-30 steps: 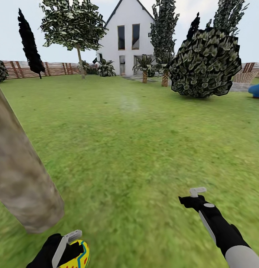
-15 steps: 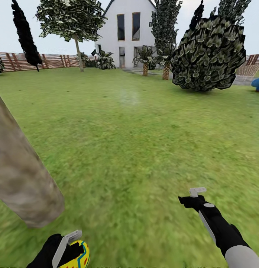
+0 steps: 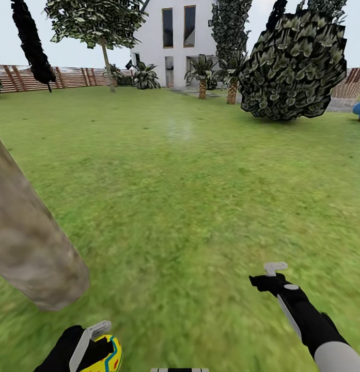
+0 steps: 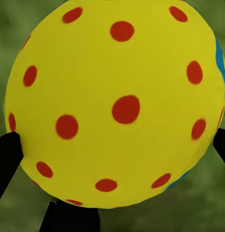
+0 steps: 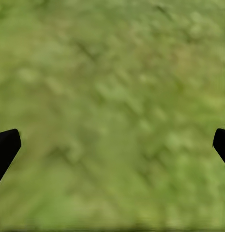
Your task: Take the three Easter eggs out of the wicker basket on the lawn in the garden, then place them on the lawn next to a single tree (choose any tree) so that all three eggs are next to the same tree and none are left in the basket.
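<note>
A thick mottled grey-brown tree trunk (image 3: 30, 248) rises from the lawn (image 3: 190, 196) at the near left in the head view. Just right of its base, my left gripper (image 3: 97, 345) is shut on a yellow Easter egg (image 3: 109, 356) with blue and red markings. The left wrist view shows that egg (image 4: 117, 101) close up, yellow with red dots, clamped between black fingers (image 4: 6, 154). My right gripper (image 3: 272, 273) hovers over grass at the lower right, open, its fingertips (image 5: 6, 147) wide apart with nothing between them. The wicker basket and the other eggs are out of view.
Far across the grass stand a white house (image 3: 177, 41), a big dark-leaved bush (image 3: 293, 67), a slim dark cypress (image 3: 30, 44), a leafy tree (image 3: 99, 26) and a slatted wooden fence (image 3: 71, 76). A blue slide end (image 3: 359, 109) shows at the right edge.
The whole view has shifted upward as the camera tilted down. Both arms keep their places in it, and the left gripper still holds the egg.
</note>
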